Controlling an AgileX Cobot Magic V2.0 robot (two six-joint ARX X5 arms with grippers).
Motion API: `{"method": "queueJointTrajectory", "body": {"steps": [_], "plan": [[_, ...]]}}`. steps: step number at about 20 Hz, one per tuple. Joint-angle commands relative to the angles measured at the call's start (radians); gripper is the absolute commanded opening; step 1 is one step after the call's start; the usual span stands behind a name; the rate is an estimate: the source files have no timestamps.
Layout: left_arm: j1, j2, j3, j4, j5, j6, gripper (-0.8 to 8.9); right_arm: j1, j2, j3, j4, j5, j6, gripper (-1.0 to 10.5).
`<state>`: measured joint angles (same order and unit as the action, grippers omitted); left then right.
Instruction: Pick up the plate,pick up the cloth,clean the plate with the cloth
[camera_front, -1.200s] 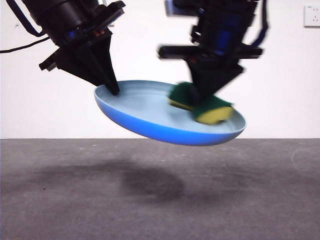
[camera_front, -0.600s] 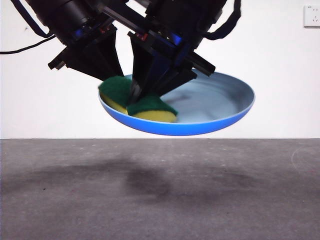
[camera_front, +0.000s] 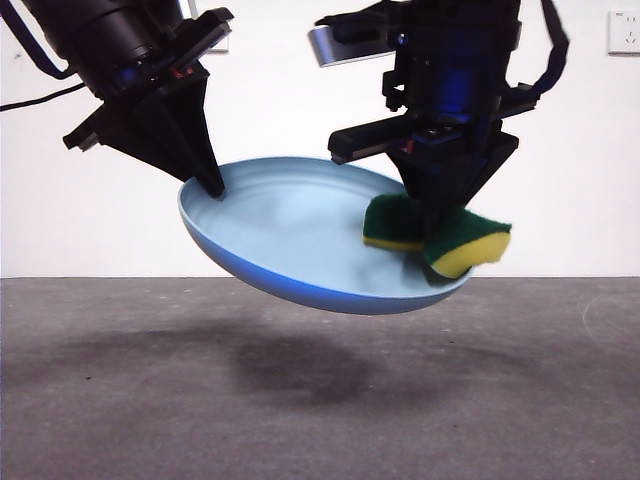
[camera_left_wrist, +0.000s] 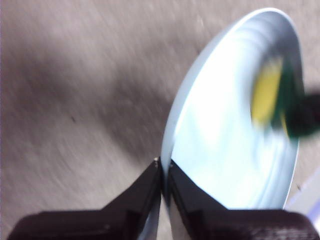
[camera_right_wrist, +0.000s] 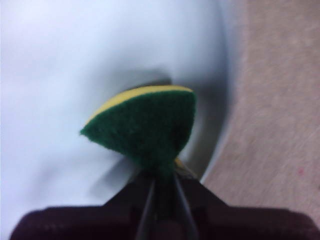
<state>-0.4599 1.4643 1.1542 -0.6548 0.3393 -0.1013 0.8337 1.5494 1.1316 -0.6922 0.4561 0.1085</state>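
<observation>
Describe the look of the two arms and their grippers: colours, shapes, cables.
Both arms are black and bulky. The left gripper ends in matte black wedge-shaped jaws tapering to a narrow tip, below a rounded black wrist housing with small red and blue details; thin black cables trail beside it. The right gripper has the same pointed black jaws under a black crossbar, a glossy housing with a blue sheen, a silvery-grey block, and looping black cables.

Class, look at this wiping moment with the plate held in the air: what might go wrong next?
1. The left gripper pinches the plate only at its rim, tilted above the table; wiping pressure might twist it loose.
2. The right gripper presses the sponge near the far rim; it could slide off the edge.
</observation>
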Motion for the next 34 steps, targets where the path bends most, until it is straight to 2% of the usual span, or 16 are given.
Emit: {"method": "queueJointTrajectory", "body": {"steps": [1,2,4,6,8,11,14,16,19,21,25,34], "plan": [[-0.005,0.0,0.001,-0.012,0.077,0.028,-0.09,-0.022,0.018,-0.01,0.098,0.008,0.006,-0.1],[-0.005,0.0,0.001,-0.011,0.087,0.028,-0.09,-0.027,0.018,-0.01,0.132,-0.014,0.006,-0.1],[-0.005,0.0,0.001,-0.009,0.09,0.027,-0.09,-0.04,0.018,-0.01,0.199,-0.111,0.007,-0.1],[-0.005,0.0,0.001,0.004,0.088,0.027,-0.09,-0.048,0.018,-0.01,0.286,-0.329,0.021,-0.1],[-0.005,0.0,0.001,0.021,0.085,0.027,-0.09,-0.042,0.018,-0.01,0.333,-0.475,0.034,-0.1],[-0.003,0.0,0.001,0.076,0.08,0.022,-0.09,-0.008,0.018,-0.01,0.305,-0.564,0.032,-0.1],[0.005,0.0,0.001,0.126,0.077,0.015,-0.09,0.011,0.018,-0.01,0.177,-0.557,0.022,-0.1],[0.013,0.0,0.001,0.135,0.036,0.016,-0.09,0.011,0.018,-0.01,0.089,-0.523,0.022,-0.1],[0.026,0.002,0.001,0.124,-0.151,0.031,-0.09,0.012,-0.029,-0.01,0.058,-0.421,0.021,-0.1],[0.035,0.014,0.001,0.119,-0.23,0.063,-0.09,0.012,-0.09,-0.01,0.071,-0.423,0.024,-0.1],[0.068,0.074,0.001,0.111,-0.234,0.077,-0.09,0.011,-0.199,-0.01,0.075,-0.41,0.026,-0.1],[0.094,0.265,0.001,0.134,-0.25,0.081,-0.09,0.003,-0.351,-0.01,0.041,-0.288,0.026,-0.1]]}}
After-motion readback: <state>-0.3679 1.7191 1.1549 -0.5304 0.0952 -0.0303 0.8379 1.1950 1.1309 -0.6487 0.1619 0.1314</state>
